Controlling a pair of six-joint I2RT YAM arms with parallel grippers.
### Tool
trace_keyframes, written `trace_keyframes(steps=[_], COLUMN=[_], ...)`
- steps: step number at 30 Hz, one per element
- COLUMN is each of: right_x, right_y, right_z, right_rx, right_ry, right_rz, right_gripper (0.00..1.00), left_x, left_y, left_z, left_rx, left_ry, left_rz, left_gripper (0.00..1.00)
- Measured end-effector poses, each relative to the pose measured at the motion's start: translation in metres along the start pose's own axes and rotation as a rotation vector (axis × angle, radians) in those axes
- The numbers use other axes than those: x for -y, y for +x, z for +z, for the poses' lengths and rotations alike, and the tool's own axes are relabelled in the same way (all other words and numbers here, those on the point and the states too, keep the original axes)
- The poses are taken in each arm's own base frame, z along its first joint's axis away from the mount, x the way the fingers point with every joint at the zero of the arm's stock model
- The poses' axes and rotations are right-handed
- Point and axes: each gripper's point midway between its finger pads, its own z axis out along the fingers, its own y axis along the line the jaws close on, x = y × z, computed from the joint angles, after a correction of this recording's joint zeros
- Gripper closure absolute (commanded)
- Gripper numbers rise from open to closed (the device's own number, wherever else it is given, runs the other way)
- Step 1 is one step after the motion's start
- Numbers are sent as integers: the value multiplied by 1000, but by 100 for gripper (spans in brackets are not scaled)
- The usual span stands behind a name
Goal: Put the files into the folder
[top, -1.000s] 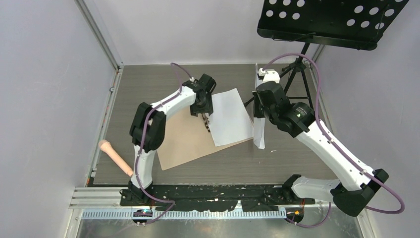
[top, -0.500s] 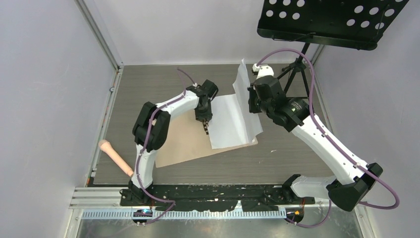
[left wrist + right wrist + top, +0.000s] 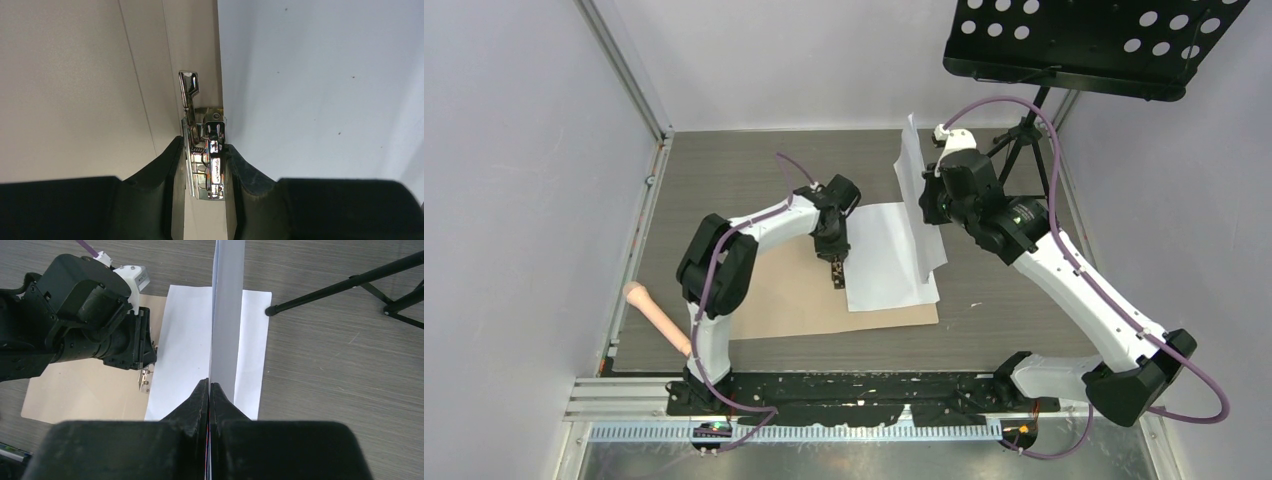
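Note:
The tan folder (image 3: 794,300) lies open and flat on the table. One white file (image 3: 879,260) lies on its right leaf. My left gripper (image 3: 835,275) is shut on a metal clip (image 3: 207,155) at the folder's crease, with the brown leaf (image 3: 75,90) to its left and the flat file (image 3: 320,90) to its right. My right gripper (image 3: 927,200) is shut on the edge of a second white file (image 3: 914,190) and holds it upright above the flat one. In the right wrist view this held file (image 3: 227,315) shows edge-on between the closed jaws of my right gripper (image 3: 209,385).
A black music stand (image 3: 1094,40) overhangs the far right corner, its tripod legs (image 3: 340,287) on the table right of the files. A beige handle (image 3: 656,318) lies at the left edge. Walls close in the table on the left, far side and right.
My right gripper has shifted the held file only slightly left above the folder's right leaf. My left gripper and the folder have swung round, so the folder's near edge lies parallel to the table front.

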Motion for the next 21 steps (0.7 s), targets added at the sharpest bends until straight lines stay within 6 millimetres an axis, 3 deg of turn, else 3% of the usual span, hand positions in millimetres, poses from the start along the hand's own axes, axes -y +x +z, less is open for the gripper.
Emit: trace_keyframes(steps=[3, 9, 16, 21], right_x=[-4, -4, 3, -15], right_y=[0, 4, 24, 32], right_z=[1, 7, 40, 61], right_rx=[-1, -12, -77, -122], right_ry=[-21, -31, -134, -230], right_rz=[16, 43, 181, 261], right_gripper=[95, 95, 95, 95], left_x=[1, 5, 6, -8], left_y=[0, 0, -14, -15], left_z=[-2, -9, -18, -20], left_rx=[-1, -4, 16, 5], left_ry=[6, 31, 57, 65], left_rz=[-1, 1, 13, 12], left_gripper=[65, 64, 62, 55])
